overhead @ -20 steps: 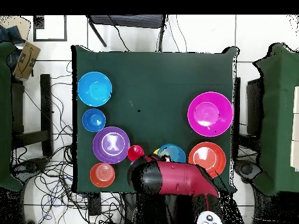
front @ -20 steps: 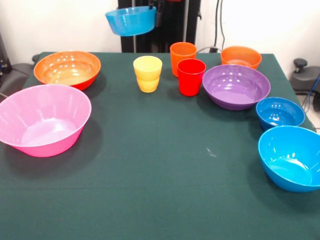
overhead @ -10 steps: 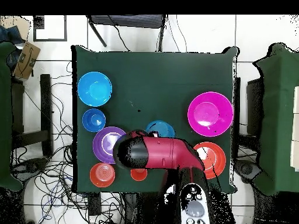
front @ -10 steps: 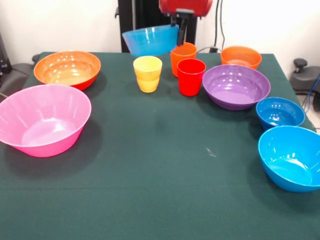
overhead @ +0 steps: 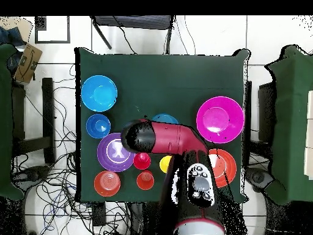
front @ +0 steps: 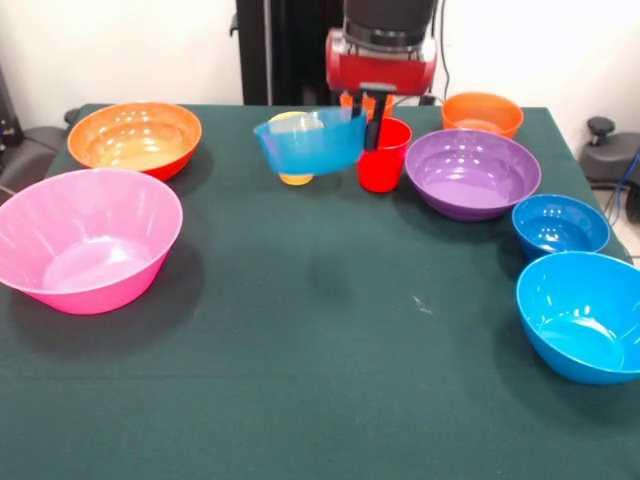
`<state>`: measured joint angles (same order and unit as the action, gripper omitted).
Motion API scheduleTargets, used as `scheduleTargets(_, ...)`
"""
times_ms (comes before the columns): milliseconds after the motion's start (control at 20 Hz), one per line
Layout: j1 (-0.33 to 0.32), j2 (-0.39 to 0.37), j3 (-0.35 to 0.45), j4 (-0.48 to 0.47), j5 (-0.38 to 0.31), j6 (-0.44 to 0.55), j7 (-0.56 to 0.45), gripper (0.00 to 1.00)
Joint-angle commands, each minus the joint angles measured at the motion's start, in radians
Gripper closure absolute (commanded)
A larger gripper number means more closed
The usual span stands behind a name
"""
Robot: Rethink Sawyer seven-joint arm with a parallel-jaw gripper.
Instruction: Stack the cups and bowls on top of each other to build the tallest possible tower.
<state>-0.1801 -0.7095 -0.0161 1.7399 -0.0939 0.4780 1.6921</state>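
A small blue bowl [front: 310, 143] is held in the air by the gripper [front: 374, 121], whose jaws are pinched on the bowl's rim at the side nearest the red cup [front: 381, 157]. The bowl hangs tilted above the tabletop [front: 320, 330], in front of the yellow cup [front: 294, 177], and it touches nothing below.

No tower is built yet. The large pink bowl [front: 88, 238], the large orange bowl [front: 135, 137], the purple bowl [front: 472, 172], the bright blue bowl [front: 583, 314], the second small blue bowl [front: 559, 225] and the small orange bowl [front: 482, 112] are all standing apart. The orange cup [front: 350, 100] is mostly hidden behind the arm.

The step in hand is judged to be the carrying of this first piece to a place where it can be stacked. In the overhead view the carried bowl [overhead: 164, 118] is seen near the middle of the tabletop, between the purple bowl [overhead: 115, 153] and the pink bowl [overhead: 219, 119].

For the next move, a base must be chosen. The bowl should be brought level over it and lowered before the jaws are spread, because a tilted release could let it slide or roll away.
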Motion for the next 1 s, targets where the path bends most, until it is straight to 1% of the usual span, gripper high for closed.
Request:
scheduleTargets(50, 0.036, 0.151, -0.026, -0.214, 0.033, 0.055, 0.2, 1.0)
scheduleTargets(100, 0.04, 0.165, -0.028, -0.239, 0.039, 0.063, 0.204, 1.0)
scheduleTargets(250, 0.056, 0.174, -0.034, -0.316, 0.056, 0.171, 0.201, 1.0)
scheduleTargets(350, 0.067, 0.198, -0.042, -0.369, 0.067, 0.211, 0.21, 1.0)
scheduleTargets(450, 0.066, 0.225, -0.037, -0.407, 0.076, 0.231, 0.212, 1.0)
scheduleTargets(500, 0.068, 0.224, -0.044, -0.414, 0.074, 0.242, 0.213, 1.0)
scheduleTargets(700, 0.049, 0.265, -0.025, -0.472, 0.082, 0.268, 0.194, 1.0)
scheduleTargets(1000, 0.064, 0.275, -0.047, -0.478, 0.091, 0.264, 0.215, 1.0)
